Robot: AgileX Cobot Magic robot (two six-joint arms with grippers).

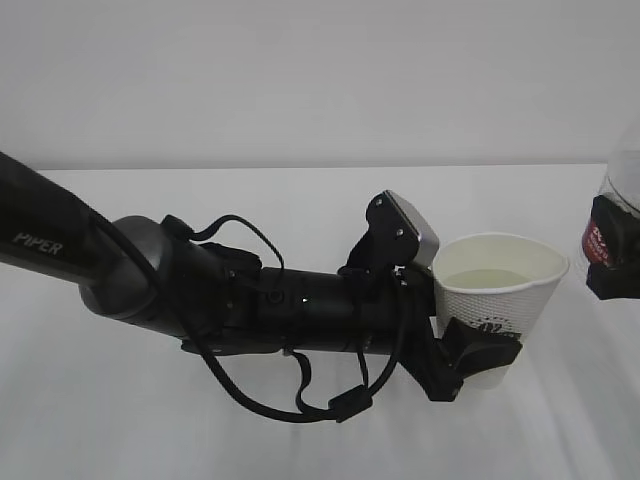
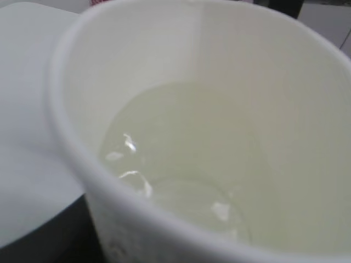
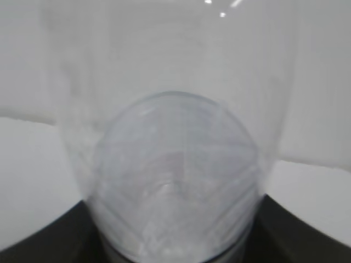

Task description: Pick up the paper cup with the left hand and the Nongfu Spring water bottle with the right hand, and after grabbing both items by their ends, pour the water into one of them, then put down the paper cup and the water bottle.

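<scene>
The white paper cup (image 1: 497,300) stands roughly upright right of centre, and my left gripper (image 1: 484,338) is shut on its lower wall; one black finger (image 1: 478,352) crosses the logo. Pale water (image 1: 487,279) lies inside the cup. The left wrist view looks down into the paper cup (image 2: 164,60) at the water (image 2: 186,164). At the right edge, my right gripper (image 1: 614,256) is shut on the Nongfu Spring water bottle (image 1: 626,180), around its red label. The clear bottle (image 3: 174,164) fills the right wrist view, with a dark finger (image 3: 49,241) at each bottom corner.
A white table (image 1: 300,190) runs back to a pale wall. My thick black left arm (image 1: 150,275), marked PIPER and hung with loose cables, crosses the left half of the exterior view. A narrow gap separates the cup's rim from the bottle.
</scene>
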